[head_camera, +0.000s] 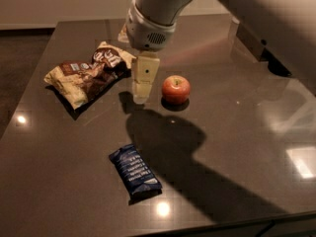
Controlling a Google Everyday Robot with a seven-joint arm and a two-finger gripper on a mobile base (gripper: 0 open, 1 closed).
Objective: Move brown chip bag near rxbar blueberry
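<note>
My hand [141,96] hangs over the dark grey tabletop [237,132], nearer the far edge than the near one and left of the middle, pointing down at a slant. It is pale cream below the white wrist housing of my arm [150,26], which comes in from the upper right. Seen from this side, whether my hand is open or closed cannot be told; nothing shows in its grip. It stands in the gap between the bag [89,75] and the apple [176,89]. Its tip is just beside the bag's right end and near the apple, and it touches neither. The bag, crinkled, cream-tan with a dark brown centre, lies flat toward the far left corner, its long side running slantwise from the left edge up toward the far edge. The apple, red and upright, sits near the middle of the tabletop, a little toward the far edge. The bar [135,171], dark blue with lines of white text, lies flat close to the near edge and left of its middle, turned slantwise and well apart from the bag. My arm's shadow [168,137] falls across the tabletop between the apple and the bar, and its edge reaches the bar's right side. Bright reflections show by the left, near and right edges.
</note>
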